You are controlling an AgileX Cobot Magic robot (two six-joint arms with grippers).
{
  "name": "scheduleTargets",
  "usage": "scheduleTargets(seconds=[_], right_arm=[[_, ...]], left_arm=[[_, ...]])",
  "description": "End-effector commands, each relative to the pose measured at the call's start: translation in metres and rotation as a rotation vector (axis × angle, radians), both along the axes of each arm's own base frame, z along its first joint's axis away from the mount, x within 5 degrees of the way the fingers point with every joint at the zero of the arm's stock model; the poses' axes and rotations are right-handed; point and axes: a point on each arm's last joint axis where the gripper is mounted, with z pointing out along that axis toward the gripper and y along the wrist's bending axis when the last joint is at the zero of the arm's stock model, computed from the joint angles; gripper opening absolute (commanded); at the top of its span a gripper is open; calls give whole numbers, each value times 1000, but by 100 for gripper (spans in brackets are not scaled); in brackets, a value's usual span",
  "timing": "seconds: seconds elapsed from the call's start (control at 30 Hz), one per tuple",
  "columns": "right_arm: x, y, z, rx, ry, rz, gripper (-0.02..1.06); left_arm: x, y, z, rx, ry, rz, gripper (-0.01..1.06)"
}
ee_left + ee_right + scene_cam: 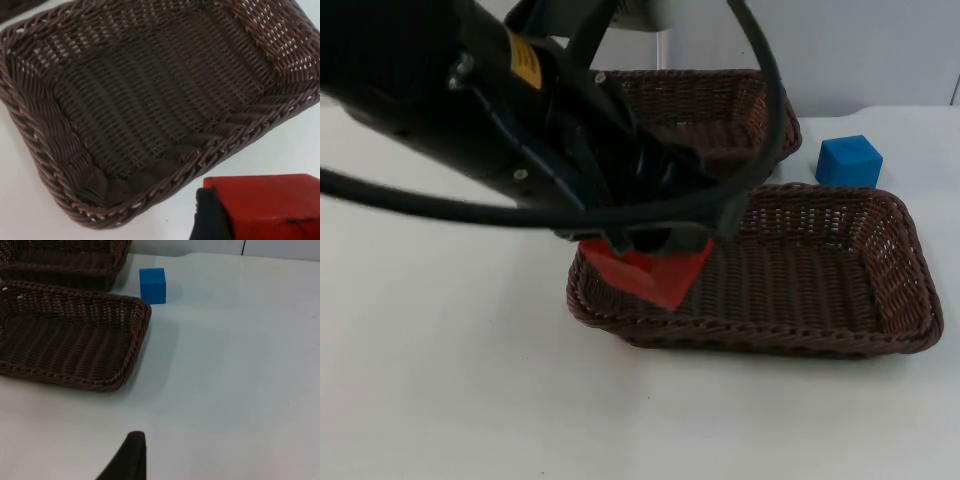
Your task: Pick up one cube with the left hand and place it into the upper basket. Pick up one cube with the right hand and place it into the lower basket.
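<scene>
Top view: fixed, high, looking down and forward over the counter (pixel 440 400).
Left wrist: close above lower basket (pixel 150 100).
Right wrist: higher, farther back.
Shared: lower basket, blue cube (pixel 152 285).

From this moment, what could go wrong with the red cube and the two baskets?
1. The left hand holds the red cube above the lower basket, near its left rim, while the task wants it in the upper basket. Released here, it would likely land in the wrong basket or strike the rim.
2. The blue cube stands on the table beside both baskets; the right hand might bump a basket when reaching for it.
</scene>
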Motion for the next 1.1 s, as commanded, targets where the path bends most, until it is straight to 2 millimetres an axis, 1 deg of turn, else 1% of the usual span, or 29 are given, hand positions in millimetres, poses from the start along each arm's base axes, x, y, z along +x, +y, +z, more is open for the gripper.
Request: scheduleTargets(seconds=[0.0,0.07,0.1,0.2,0.23,0.27,0.33,0.37,0.43,0.47,0.53,0.6,0.63,0.77,0.8,0.87,0.93,0.97,1.07], right_arm=[[0,0,0,-4,-9,-7,105],[0,0,0,-4,-9,-7,105],[0,0,0,-4,-9,-7,105],[0,0,0,-4,-9,-7,105],[0,0,0,-4,-9,-7,105],[0,0,0,-4,-9,-7,105],[0,0,0,-4,-9,-7,105],[0,0,0,-4,-9,-7,105],[0,0,0,-4,-9,-7,105],[0,0,0,-4,-9,-7,105],[0,0,0,-4,-9,-7,105],[0,0,0,-4,-9,-7,105],[0,0,0,-4,-9,-7,105],[0,0,0,-4,-9,-7,105],[0,0,0,-4,-9,-7,105],[0,0,0,-4,-9,-7,105],[0,0,0,-4,-9,-7,105],[0,0,0,-4,-9,-7,105],[0,0,0,-4,-9,-7,105]], left_arm=[[11,2,5,-3,-15,21,0],[23,6,6,3,-9,55,0],[23,6,6,3,-9,55,0],[44,10,9,25,-6,84,0],[50,10,8,43,1,81,0],[50,10,8,43,1,81,0],[67,8,9,66,10,82,0],[70,8,7,71,15,82,0],[85,4,9,69,8,84,0],[85,4,9,69,8,84,0],[100,0,8,65,5,87,0],[118,-8,10,72,-9,71,0],[118,-8,10,72,-9,71,0],[144,-22,4,67,-22,72,0],[144,-22,4,67,-22,72,0],[158,-30,2,82,-40,61,0],[173,-37,-6,106,-58,51,0],[173,-37,-6,106,-58,51,0],[197,-34,-10,90,-68,89,0]])
